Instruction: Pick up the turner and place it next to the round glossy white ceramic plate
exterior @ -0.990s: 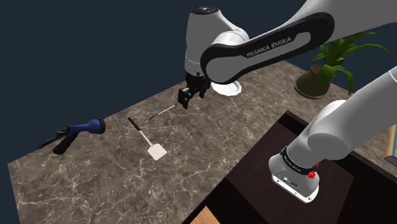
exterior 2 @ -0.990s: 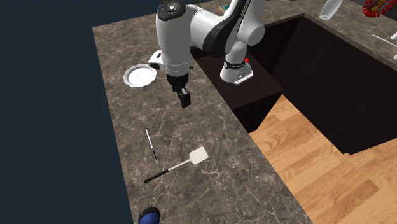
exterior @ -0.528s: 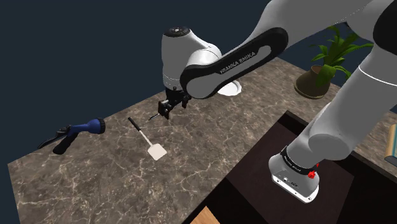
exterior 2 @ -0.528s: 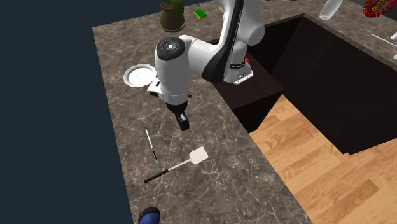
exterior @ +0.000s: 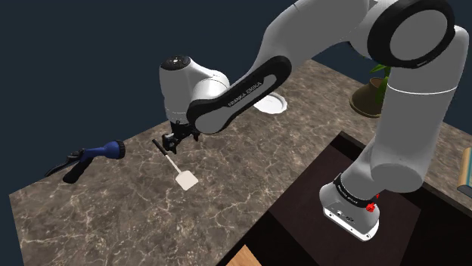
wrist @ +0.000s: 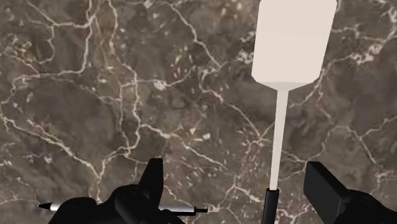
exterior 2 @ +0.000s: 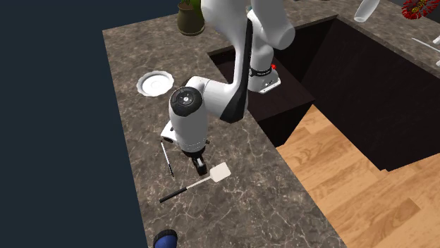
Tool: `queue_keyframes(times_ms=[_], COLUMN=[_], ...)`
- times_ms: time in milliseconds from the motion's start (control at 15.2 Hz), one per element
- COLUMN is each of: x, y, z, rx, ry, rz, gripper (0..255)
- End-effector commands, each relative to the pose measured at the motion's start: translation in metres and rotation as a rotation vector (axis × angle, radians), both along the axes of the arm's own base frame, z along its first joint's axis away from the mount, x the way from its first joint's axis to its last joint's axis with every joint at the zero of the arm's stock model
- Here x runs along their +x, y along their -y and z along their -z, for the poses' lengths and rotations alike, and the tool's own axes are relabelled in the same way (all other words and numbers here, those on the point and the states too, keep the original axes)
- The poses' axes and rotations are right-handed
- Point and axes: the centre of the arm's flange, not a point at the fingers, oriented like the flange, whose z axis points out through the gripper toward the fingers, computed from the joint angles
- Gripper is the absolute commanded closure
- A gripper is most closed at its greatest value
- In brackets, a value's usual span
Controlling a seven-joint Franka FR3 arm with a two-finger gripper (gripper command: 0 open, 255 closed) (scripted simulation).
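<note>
Setting: Dark brown marble desk [exterior: 227, 215], veined in white, stood against a flat navy backdrop, with plank flooring [exterior 2: 352, 176] beyond its edge.
Task's thing: a turner [exterior: 173, 162] with a flat white blade, thin pale shaft and slim black handle lay flat on the desk. It was well apart from the round glossy white plate [exterior: 274, 106] farther along the stone.
Jaws: released and spread wide, hovering low over the turner's handle end. In the wrist view the shaft [wrist: 278, 127] ran between the two black fingers [wrist: 326, 189], nearer one of them and touching neither.
Step in hand: judged to be the final approach to the grasp, with nothing lifted yet.
Doing it well: a small sideways shift would centre the shaft. The jaws should then sink almost to the stone and close across the narrow shaft or handle, never the broad blade.
Shapes and textures: the blade looked matte, thin and rounded at the corners. The shaft was rod-like, so it could roll or pivot if pinched off balance.
Neighbours: a thin black-tipped rod [exterior 2: 166, 160] lay near the jaws and could be nudged. A blue spray nozzle [exterior: 97, 153] sat well apart.
</note>
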Motion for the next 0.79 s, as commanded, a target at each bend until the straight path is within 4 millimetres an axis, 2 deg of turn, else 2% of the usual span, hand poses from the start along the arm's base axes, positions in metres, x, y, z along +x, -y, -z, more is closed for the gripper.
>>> queue_keyframes(times_ms=[0,264,726], x=[0.011,0.030,0.033], y=[-0.021,-0.054,-0.055], z=[0.015,0.040,0.077], rx=[0.002,0.007,0.007], ry=[0.003,0.007,0.007], rz=[0.005,0.011,0.011], gripper=[0,0,0])
